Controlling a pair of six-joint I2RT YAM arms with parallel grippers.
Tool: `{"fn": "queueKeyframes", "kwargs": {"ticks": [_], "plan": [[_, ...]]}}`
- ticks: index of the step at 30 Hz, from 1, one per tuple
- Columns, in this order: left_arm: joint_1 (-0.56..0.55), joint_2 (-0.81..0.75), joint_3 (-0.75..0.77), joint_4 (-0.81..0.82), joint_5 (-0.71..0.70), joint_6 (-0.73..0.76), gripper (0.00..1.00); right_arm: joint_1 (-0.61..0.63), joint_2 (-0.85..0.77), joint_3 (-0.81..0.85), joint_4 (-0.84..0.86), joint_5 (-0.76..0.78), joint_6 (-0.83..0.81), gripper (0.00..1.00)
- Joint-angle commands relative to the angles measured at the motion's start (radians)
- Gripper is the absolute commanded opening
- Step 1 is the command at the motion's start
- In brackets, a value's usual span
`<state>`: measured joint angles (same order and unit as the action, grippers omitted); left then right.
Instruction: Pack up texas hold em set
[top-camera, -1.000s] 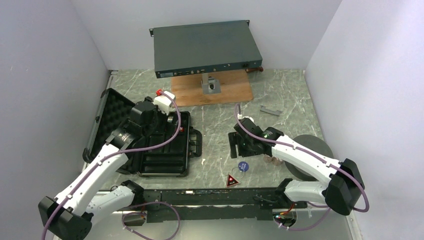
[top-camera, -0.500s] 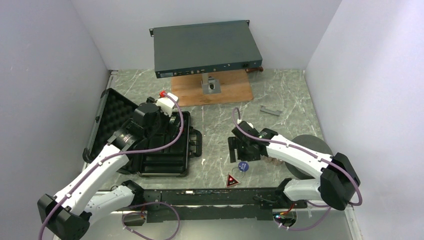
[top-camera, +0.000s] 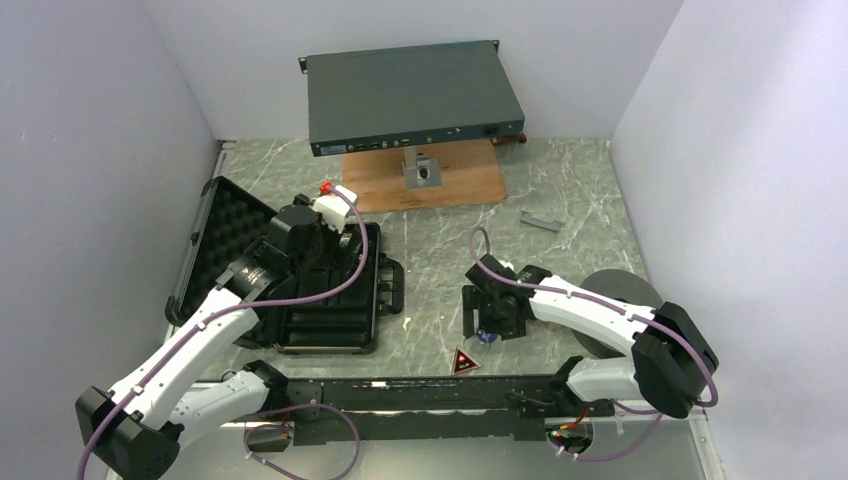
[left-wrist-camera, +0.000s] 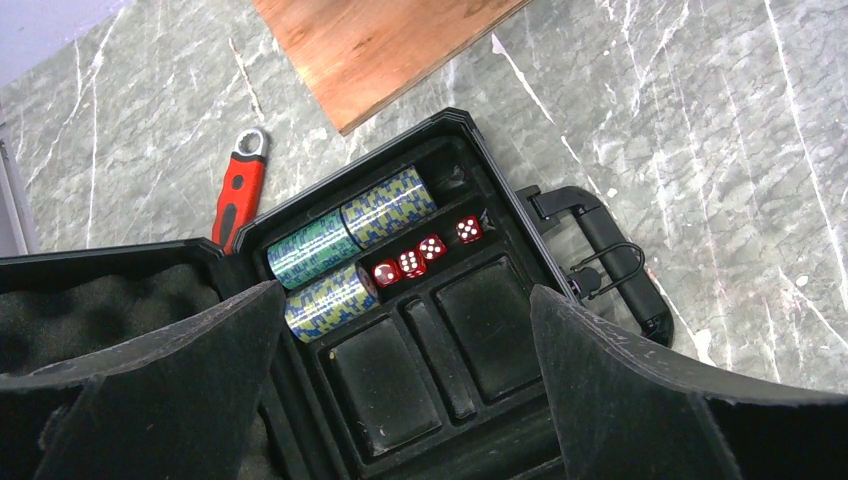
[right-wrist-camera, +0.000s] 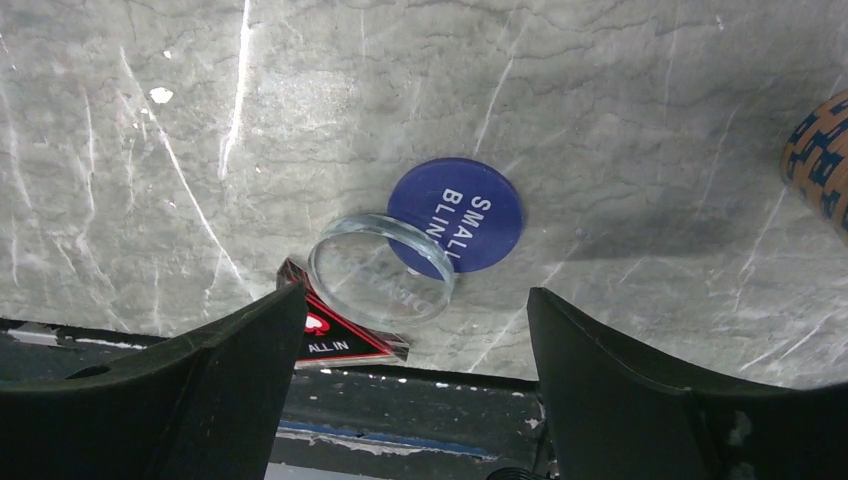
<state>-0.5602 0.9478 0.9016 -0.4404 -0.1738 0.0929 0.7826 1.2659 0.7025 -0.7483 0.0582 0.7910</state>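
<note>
You are looking at the open black case (left-wrist-camera: 470, 330), which is lying on the left side of the marble worktop (left-wrist-camera: 720, 120) with its egg-crate foam lid (left-wrist-camera: 90, 310) folded back and its handle (left-wrist-camera: 610, 260) pointing toward the middle. Three chip stacks (left-wrist-camera: 355, 235) are lying on their sides in the far compartments, and four red dice (left-wrist-camera: 425, 250) are sitting in a row just beside them. The nearer compartments are showing only bare tray. Your left gripper (left-wrist-camera: 405, 300) is hovering over the case, its fingers standing wide apart and touching nothing. A red-handled wrench (left-wrist-camera: 240, 190) is lying just beyond the case, near the wooden board (left-wrist-camera: 390, 40). Your right gripper (right-wrist-camera: 415, 300) is hanging low over the worktop's near middle, fingers apart and clamping nothing. Below it the blue "SMALL BLIND" disc (right-wrist-camera: 465, 210) is lying flat, with a clear round disc (right-wrist-camera: 380, 268) overlapping its edge and reaching the red "ALL IN" triangle marker (right-wrist-camera: 335, 335). One more chip stack (right-wrist-camera: 820, 150) is showing at the right edge of that wrist view.
</note>
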Motion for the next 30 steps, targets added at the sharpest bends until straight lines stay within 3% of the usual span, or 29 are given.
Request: {"fn": "queueKeyframes", "kwargs": {"ticks": [1, 12, 26, 27, 28, 30], "plan": [[-0.009, 0.000, 0.016, 0.007, -0.012, 0.003, 1.00, 0.006, -0.029, -0.013, 0.038, -0.018, 0.057, 0.86], [-0.012, 0.009, 0.017, 0.004, -0.022, 0.007, 1.00, 0.008, -0.004, -0.015, 0.071, -0.041, 0.050, 0.93], [-0.013, 0.023, 0.017, 0.002, -0.027, 0.009, 1.00, 0.012, 0.050, -0.026, 0.099, -0.053, 0.039, 0.86], [-0.014, 0.023, 0.017, 0.003, -0.027, 0.008, 1.00, -0.063, 0.053, -0.026, 0.099, -0.059, 0.039, 0.86], [-0.014, 0.024, 0.017, 0.002, -0.027, 0.009, 0.99, 0.003, 0.055, -0.025, 0.101, -0.061, 0.037, 0.86], [-0.013, 0.025, 0.017, 0.002, -0.027, 0.008, 0.99, 0.014, 0.058, -0.024, 0.103, -0.061, 0.036, 0.85]]}}
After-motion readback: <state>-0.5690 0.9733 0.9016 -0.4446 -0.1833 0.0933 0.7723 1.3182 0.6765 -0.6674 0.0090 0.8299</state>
